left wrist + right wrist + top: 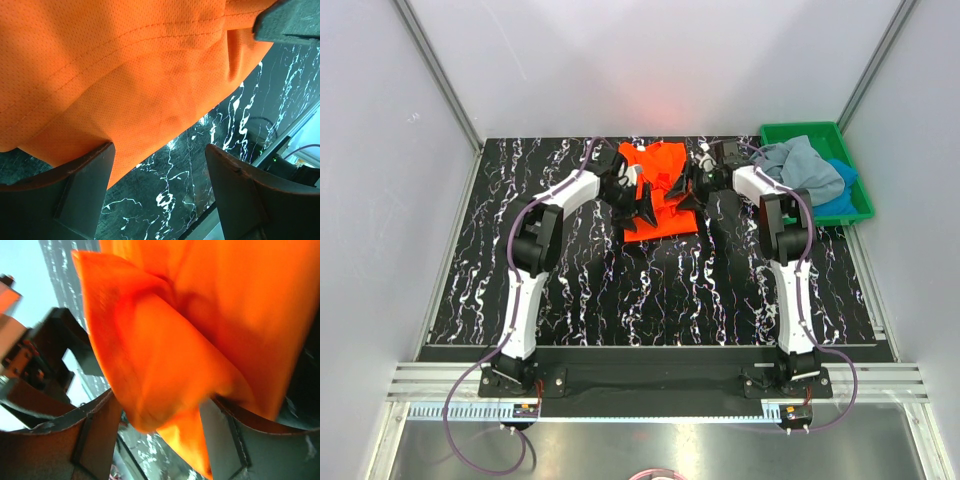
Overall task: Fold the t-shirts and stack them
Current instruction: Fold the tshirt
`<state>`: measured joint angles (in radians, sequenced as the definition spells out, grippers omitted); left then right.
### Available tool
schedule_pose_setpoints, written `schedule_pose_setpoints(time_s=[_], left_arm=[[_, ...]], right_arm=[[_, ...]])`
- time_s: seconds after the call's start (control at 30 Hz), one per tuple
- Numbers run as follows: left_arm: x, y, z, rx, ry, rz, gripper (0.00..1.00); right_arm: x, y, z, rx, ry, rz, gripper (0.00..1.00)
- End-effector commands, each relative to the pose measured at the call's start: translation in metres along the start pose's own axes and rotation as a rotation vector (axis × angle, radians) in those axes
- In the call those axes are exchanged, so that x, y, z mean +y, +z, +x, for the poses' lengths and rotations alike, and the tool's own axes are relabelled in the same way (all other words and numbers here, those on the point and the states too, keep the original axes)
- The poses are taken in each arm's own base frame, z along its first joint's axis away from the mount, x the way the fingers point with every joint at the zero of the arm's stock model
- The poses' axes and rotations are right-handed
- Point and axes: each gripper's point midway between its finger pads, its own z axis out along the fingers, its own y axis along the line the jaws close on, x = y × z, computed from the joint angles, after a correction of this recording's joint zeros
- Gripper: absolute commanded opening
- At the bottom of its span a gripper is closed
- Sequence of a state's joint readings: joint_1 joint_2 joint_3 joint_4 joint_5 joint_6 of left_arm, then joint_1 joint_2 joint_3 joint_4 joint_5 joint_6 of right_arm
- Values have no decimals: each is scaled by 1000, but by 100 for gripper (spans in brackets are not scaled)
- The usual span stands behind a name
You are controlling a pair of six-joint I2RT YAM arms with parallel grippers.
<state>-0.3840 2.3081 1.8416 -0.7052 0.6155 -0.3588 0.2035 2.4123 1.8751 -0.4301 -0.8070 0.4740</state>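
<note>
The bright orange t-shirt (665, 165) lies partly folded and bunched at the back middle of the table. My left gripper (642, 207) is at its left front edge. In the left wrist view this gripper (159, 150) is open: its left finger touches the edge of the orange t-shirt (125, 80), and bare table shows between the jaws. My right gripper (691, 193) is at the shirt's right edge. In the right wrist view this gripper (160, 405) has its jaws partly open, with a hanging fold of the orange t-shirt (165, 355) between them. The grey-blue t-shirt (803, 167) and the bright blue t-shirt (840, 192) lie crumpled in the tray.
The green plastic tray (798, 130) stands at the back right corner. The black marbled table (650, 290) stretches in front of the shirt. White walls with metal frame posts close in the back and both sides.
</note>
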Motion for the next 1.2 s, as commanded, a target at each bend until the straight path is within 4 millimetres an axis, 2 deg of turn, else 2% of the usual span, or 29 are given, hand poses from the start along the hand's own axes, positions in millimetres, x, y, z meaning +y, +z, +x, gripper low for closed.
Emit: schedule_pose_setpoints(time_s=[0.0, 0.27, 0.4, 0.43, 0.47, 0.53, 0.57, 0.6, 0.73, 0.97, 1.03, 1.17], left_arm=[[16, 11, 3, 8, 16, -75, 81], [19, 10, 14, 32, 36, -107, 82], [21, 10, 17, 36, 52, -120, 82], [22, 10, 17, 37, 54, -125, 82], [22, 10, 18, 39, 59, -130, 82], [24, 9, 19, 38, 72, -147, 82], [23, 9, 20, 40, 86, -154, 82], [24, 9, 19, 37, 95, -167, 83], [20, 8, 24, 42, 126, -181, 83], [13, 10, 33, 58, 168, -199, 83], [8, 10, 33, 55, 184, -200, 83], [-1, 8, 34, 48, 216, -206, 83]], right_arm=[[43, 6, -20, -37, -52, -98, 68], [58, 16, -50, -94, -48, -164, 68], [68, 16, -79, -168, -54, -201, 69], [68, 16, -85, -183, -59, -206, 70], [59, 20, -91, -195, -55, -200, 70], [68, 14, -106, -229, -59, -220, 70], [63, 15, -112, -240, -46, -226, 70], [72, 10, -120, -261, -50, -240, 70], [85, 3, -127, -282, -46, -268, 72], [120, -32, -135, -314, -52, -328, 73], [119, -37, -137, -322, -45, -325, 73], [131, -47, -142, -357, -88, -337, 74]])
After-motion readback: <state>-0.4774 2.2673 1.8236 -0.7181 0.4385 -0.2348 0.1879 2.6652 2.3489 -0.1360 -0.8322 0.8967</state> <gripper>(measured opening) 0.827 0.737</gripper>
